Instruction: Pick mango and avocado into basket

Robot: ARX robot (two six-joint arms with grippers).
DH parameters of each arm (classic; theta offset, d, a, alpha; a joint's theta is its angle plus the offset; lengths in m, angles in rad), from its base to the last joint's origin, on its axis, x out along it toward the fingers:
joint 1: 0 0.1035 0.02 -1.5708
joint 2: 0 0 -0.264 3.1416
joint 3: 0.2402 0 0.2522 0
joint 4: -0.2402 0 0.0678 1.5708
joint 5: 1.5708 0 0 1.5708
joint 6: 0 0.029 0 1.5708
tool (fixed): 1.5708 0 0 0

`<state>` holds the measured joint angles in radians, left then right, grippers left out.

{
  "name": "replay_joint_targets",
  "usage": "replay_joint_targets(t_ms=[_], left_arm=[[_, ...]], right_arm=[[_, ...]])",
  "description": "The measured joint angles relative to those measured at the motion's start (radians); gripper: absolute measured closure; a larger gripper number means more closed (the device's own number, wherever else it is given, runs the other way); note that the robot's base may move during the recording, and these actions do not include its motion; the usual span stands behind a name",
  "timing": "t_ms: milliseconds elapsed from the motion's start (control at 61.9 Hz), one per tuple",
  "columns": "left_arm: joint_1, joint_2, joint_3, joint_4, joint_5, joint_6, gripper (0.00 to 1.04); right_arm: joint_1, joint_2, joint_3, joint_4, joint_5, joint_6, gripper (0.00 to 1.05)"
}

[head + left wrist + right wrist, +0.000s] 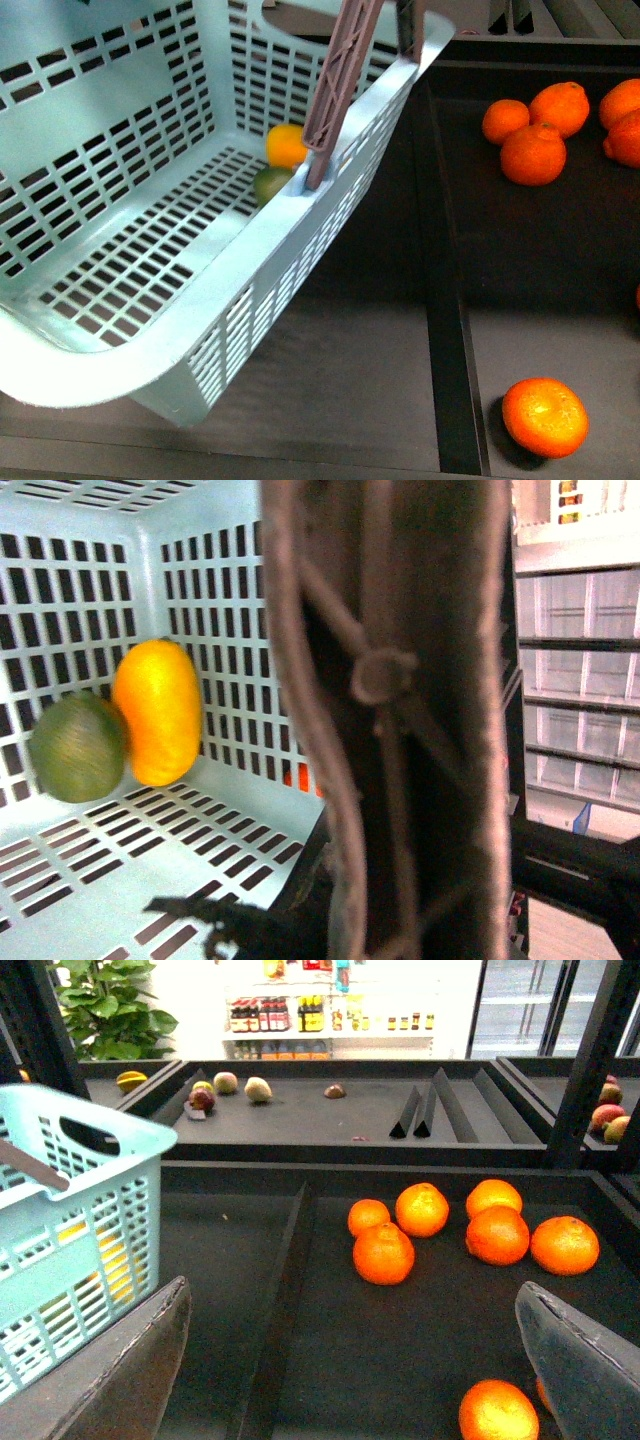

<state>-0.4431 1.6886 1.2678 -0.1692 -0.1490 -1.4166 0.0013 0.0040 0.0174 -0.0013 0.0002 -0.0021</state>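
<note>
The basket (150, 250) is hanging tilted, its stiff brown handle (340, 80) filling the left wrist view though the left claw's state cannot be told, while mango (158, 710) and avocado (76, 747), touching, are settling in its low corner, and the right claw (350, 1360) is gaping wide, empty.

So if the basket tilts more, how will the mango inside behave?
The mango looks smooth and oval, so it would probably roll or slide. It already rests in the corner of the tilted basket, against the avocado, and will likely stay there.
</note>
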Motion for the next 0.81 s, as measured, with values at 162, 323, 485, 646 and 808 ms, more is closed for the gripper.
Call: replay_joint_targets(t_ms=[162, 323, 485, 646, 808], left_arm=[[0.068, 0.201, 0.053, 0.122, 0.014, -0.045, 1.01], [0.097, 0.355, 0.161, 0.203, 0.056, -0.079, 1.01], [0.114, 0.476, 0.191, 0.232, 0.073, -0.111, 1.01], [0.116, 0.456, 0.098, 0.317, 0.071, -0.134, 1.01], [0.115, 0.379, -0.054, 0.382, 0.043, -0.213, 0.73]], right_arm=[[0.000, 0.000, 0.000, 0.000, 0.000, 0.000, 0.09], [0.000, 0.000, 0.000, 0.000, 0.000, 0.000, 0.09], [0.000, 0.000, 0.000, 0.000, 0.000, 0.000, 0.09], [0.000, 0.000, 0.000, 0.000, 0.002, 0.000, 0.09], [0.000, 0.000, 0.000, 0.000, 0.002, 0.000, 0.09]])
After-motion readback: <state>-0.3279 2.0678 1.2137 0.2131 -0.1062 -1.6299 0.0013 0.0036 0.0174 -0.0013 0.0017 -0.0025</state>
